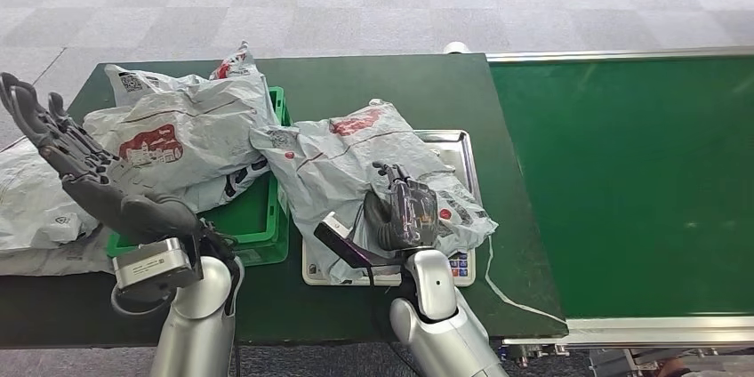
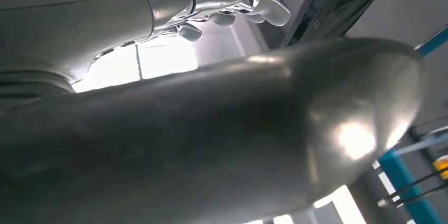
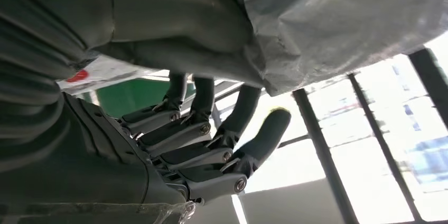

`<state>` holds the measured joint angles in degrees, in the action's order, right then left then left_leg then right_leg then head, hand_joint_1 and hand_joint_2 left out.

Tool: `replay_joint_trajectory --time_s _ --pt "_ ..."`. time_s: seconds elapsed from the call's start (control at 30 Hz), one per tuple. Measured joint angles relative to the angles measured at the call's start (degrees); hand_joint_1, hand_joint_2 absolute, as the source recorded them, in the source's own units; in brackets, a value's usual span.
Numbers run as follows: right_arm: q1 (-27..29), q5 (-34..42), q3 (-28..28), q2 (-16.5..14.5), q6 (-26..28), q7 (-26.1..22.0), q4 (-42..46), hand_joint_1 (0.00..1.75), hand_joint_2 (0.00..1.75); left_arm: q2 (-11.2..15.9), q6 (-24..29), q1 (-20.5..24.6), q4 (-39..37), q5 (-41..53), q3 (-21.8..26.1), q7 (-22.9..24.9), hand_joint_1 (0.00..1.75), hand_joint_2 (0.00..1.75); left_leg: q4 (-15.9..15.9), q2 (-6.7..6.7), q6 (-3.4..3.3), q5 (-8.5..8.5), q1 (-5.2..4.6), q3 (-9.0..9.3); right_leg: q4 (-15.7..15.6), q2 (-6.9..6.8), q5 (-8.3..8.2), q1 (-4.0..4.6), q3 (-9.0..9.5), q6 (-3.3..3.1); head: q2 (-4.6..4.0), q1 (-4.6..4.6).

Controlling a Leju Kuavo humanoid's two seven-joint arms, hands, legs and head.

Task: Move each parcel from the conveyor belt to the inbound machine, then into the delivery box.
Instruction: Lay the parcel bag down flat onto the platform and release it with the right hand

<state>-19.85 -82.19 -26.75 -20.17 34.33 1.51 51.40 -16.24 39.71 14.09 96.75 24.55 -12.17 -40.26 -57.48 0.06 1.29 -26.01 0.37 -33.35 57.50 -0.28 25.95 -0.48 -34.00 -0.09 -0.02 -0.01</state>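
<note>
The grey parcel [image 1: 356,164] is lying on the inbound machine [image 1: 462,150], a metal scale tray on the bench [image 1: 382,84]. It is being released at its near edge by the right hand [image 1: 405,212]. Step in hand, as judged: machine stage. Next req.: leave it on the tray; the green delivery box [image 1: 262,217] is already piled w/ parcels. The left hand [image 1: 76,164] is held open, raised, empty.

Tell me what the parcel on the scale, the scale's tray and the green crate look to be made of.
Parcel: thin grey plastic film, likely a poly mailer; it creases and shines. Tray: probably brushed metal, silvery with a raised rim. Crate: rigid moulded plastic, uniformly glossy green.
</note>
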Motion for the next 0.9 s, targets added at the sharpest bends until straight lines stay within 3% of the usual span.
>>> replay_joint_trajectory --time_s 0.07,0.17,0.3,0.37,0.53,0.63,0.73,0.9 --pt "0.53 -3.24 -0.01 0.21 -0.76 3.52 -0.16 0.0 1.75 -0.02 0.02 -0.1 2.01 0.04 0.0 0.01 0.0 0.0 0.0 0.0 0.0 0.0 0.0 0.0 0.01 0.0 0.0 0.0 0.0 0.0 0.01 0.0" --pt "0.94 -4.5 -0.01 0.39 -0.89 4.7 -0.3 0.0 1.75 -0.02 0.03 -0.19 3.93 0.14 0.0 0.03 0.0 0.0 0.0 0.0 0.0 0.0 0.0 0.0 0.01 0.01 0.0 0.01 -0.01 0.0 0.01 0.01" --pt "2.65 -3.21 0.02 0.84 2.33 3.81 1.97 0.0 0.0 -0.13 0.03 -0.26 5.89 2.16 0.0 0.04 0.0 0.0 0.0 -0.02 0.0 0.0 0.0 -0.01 0.01 0.0 0.01 0.0 -0.02 0.0 0.02 0.01" --pt "4.83 1.08 0.31 1.3 4.53 -1.09 7.46 0.0 0.0 -0.17 0.03 -0.26 6.26 3.29 0.0 0.05 0.0 0.0 -0.01 -0.03 0.0 -0.01 -0.01 -0.03 0.0 -0.02 0.01 -0.01 -0.06 0.0 0.01 0.01" --pt "11.68 17.98 3.73 2.5 5.92 -25.09 30.38 0.0 0.0 -0.17 0.03 -0.15 5.45 3.34 0.01 0.4 0.0 0.0 -0.03 -0.02 -0.04 -0.05 -0.05 -0.03 -0.04 0.01 0.01 -0.04 -0.08 0.01 0.02 -0.01" --pt "16.35 26.95 5.52 3.17 5.97 -35.42 40.02 0.0 0.0 -0.17 0.03 -0.13 4.47 6.76 0.27 0.36 0.0 0.0 -0.03 0.06 -0.04 -0.09 -0.06 -0.03 -0.05 0.06 0.02 -0.04 -0.08 0.02 0.01 0.01" --pt "19.54 29.24 6.06 3.56 5.91 -39.27 45.08 0.0 0.0 -0.17 0.03 -0.1 2.92 13.39 0.81 0.25 0.0 0.0 -0.03 0.27 -0.01 -0.12 -0.06 0.02 -0.05 0.23 0.01 -0.04 -0.11 0.02 0.01 0.0" --pt "23.83 29.68 6.48 3.81 5.82 -39.94 50.52 0.0 0.0 -0.19 0.03 -0.04 0.4 15.5 1.38 0.25 0.0 0.0 -0.02 0.34 0.0 -0.12 -0.04 0.05 -0.04 0.27 0.0 -0.03 -0.1 0.0 0.01 0.0"
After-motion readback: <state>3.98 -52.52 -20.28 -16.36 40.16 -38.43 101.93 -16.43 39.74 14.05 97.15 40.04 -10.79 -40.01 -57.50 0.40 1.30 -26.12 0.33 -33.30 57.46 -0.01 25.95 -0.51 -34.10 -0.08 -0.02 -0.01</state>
